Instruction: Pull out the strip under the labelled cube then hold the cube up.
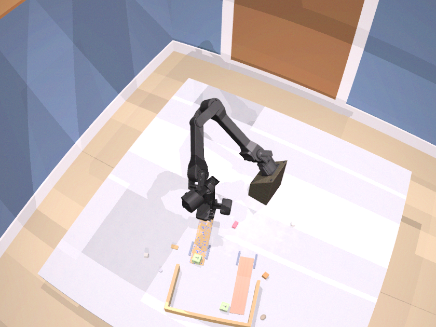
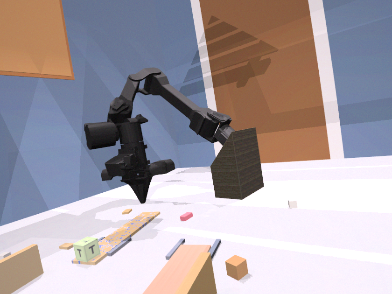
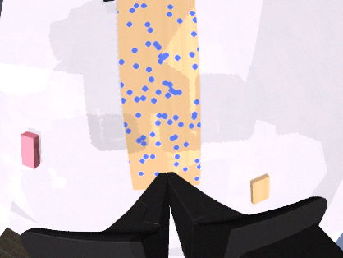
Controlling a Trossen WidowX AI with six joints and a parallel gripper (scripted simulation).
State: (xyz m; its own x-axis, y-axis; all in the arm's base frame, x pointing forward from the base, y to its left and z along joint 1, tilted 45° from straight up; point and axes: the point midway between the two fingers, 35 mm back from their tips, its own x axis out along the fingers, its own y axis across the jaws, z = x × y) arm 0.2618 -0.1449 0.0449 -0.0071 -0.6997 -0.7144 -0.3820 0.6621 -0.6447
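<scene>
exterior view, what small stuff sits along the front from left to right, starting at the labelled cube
labelled cube → dotted strip → pink block → orange cube → small white block

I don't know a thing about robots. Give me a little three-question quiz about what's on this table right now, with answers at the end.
1. True or false: the claw is shut with nothing in it.
2. Which strip does the T cube sit on: A) the dotted strip, B) the plain strip?
3. Fill in: the claw tip hangs just above the end of the dotted strip farthest from the ____.

Key: 1 true; 2 A; 3 T cube.
</scene>
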